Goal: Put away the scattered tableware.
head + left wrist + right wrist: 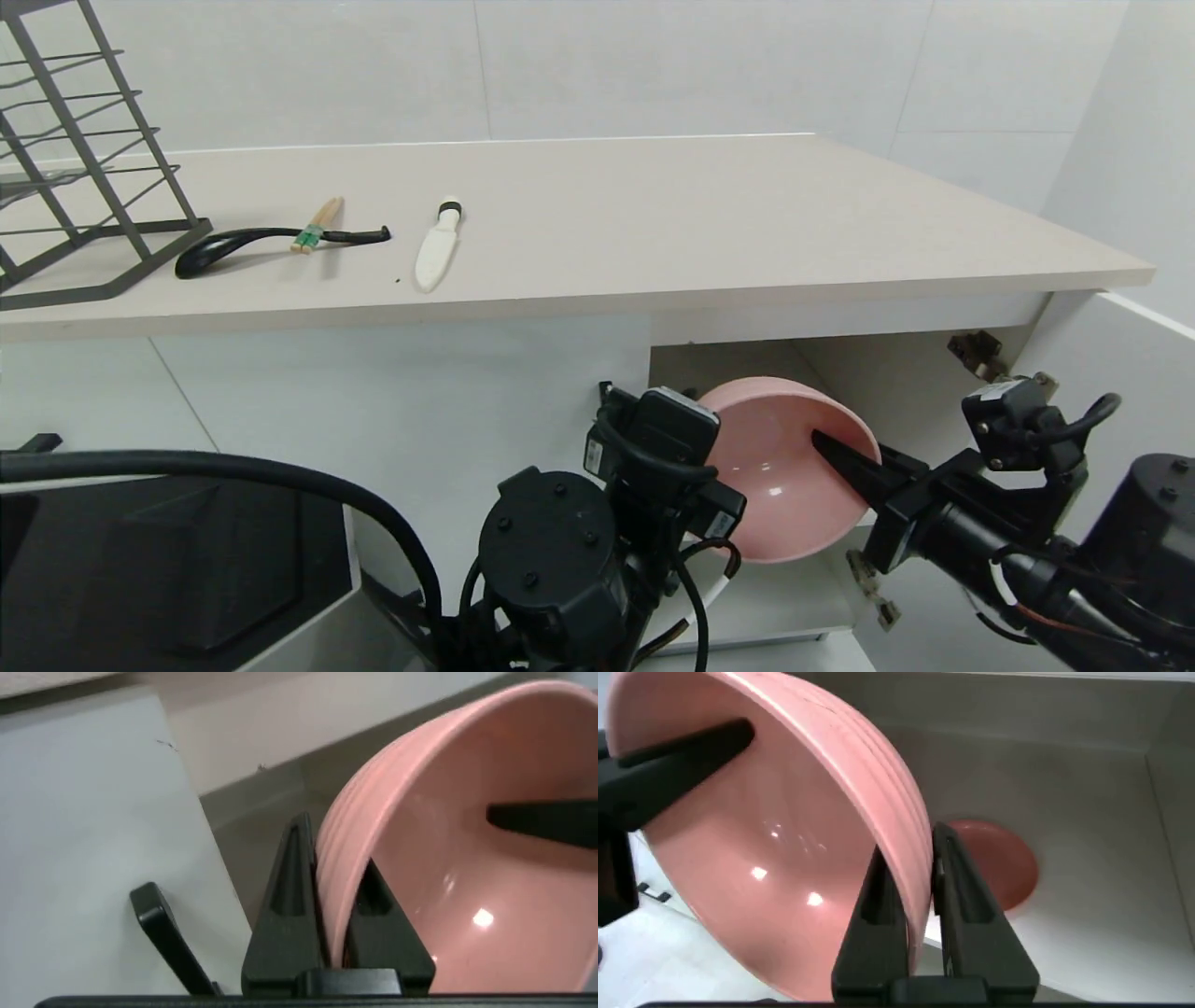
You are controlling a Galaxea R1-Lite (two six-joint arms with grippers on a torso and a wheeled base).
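On the counter [653,205] four things lie in a row. At the far left stands one dark wire dish rack [84,168]. Just beside its foot lies one black spoon [215,250], its long handle running rightward. One pair of wooden chopsticks [314,228] with a green band lies across that handle, touching it. Near them, apart from both, lies one white knife [437,248], its tip toward the counter's front edge.

Below the counter is the open cabinet [896,383], and in its mouth one pink bowl [775,448] is held up on edge, off the shelf, with its hollow facing outward. Two grippers carry it. The left gripper [332,863] is clamped on the bowl's left rim, one finger on the ribbed outside and one inside. The right gripper [910,849] is clamped on the opposite rim in the same way, and one of its black fingers shows inside the hollow in the head view.

On the cabinet floor behind the held bowl rests a second pink dish [1004,863], lying flat, partly hidden by the bowl's wall.
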